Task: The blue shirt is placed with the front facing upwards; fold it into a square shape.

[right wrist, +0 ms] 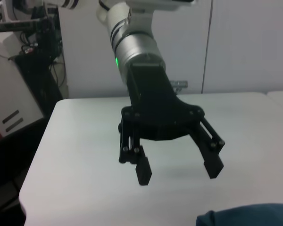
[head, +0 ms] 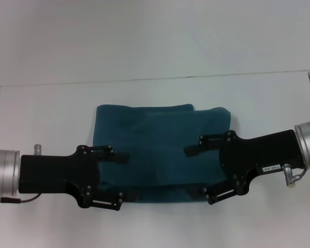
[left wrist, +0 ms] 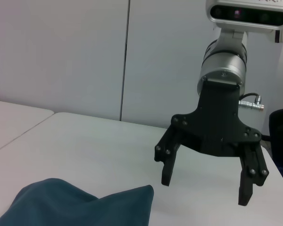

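Head view: dark teal-blue cotton shirt (head: 160, 150) lying flat mid-way across the white table (head: 155, 98), already doubled over into a wide rectangle, print and neckline hidden inside the folds, an upper layer ending short of the near hem so a strip of lower cloth shows along the near edge. Left gripper (head: 123, 178) reaching in from the left over the shirt's left end, black fingers spread wide, one over the cloth, the other at the near hem, nothing between them. Right gripper (head: 198, 173) reaching in from the right over the right end, jaws likewise splayed and empty. Neither is touching the cloth, both well above it. Left wrist view: right gripper (left wrist: 205, 188) seen across the table, fingers apart and bare, clear of the surface; a soft rumpled corner of teal cloth (left wrist: 85, 205) in the foreground. Right wrist view: left gripper (right wrist: 178, 174) opposite, jaws wide and holding nothing, hanging above the white top; a sliver of teal fabric (right wrist: 245, 215) at the nearest edge. Judged handling: light, limp, no stiffness at all, layers liable to slide over one another and sag once lifted; probably best pinched at the end corners through every layer, both ends carried together, to bring the rectangle to a square.
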Controlling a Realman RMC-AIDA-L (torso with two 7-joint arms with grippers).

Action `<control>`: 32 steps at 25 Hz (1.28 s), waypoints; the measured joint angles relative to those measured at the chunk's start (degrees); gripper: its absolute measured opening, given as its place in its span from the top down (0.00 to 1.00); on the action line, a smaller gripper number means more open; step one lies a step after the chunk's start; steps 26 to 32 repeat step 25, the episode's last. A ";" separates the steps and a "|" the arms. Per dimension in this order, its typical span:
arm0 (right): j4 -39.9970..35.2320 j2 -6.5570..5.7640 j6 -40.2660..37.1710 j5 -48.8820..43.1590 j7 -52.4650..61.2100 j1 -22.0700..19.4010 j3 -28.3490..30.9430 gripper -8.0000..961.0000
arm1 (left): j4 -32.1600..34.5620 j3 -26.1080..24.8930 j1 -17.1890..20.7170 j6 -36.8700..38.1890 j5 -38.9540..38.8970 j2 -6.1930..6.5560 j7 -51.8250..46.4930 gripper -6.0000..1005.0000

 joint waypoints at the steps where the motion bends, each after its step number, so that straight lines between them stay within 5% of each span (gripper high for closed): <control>1: 0.00 0.00 0.10 0.20 0.00 0.00 0.02 0.06 | 0.00 0.00 0.02 0.00 0.03 0.00 0.03 0.13; 32: 0.77 0.35 0.85 0.65 0.48 -0.02 -0.05 0.06 | 0.00 -0.09 0.68 -1.07 1.16 -0.27 -0.25 0.13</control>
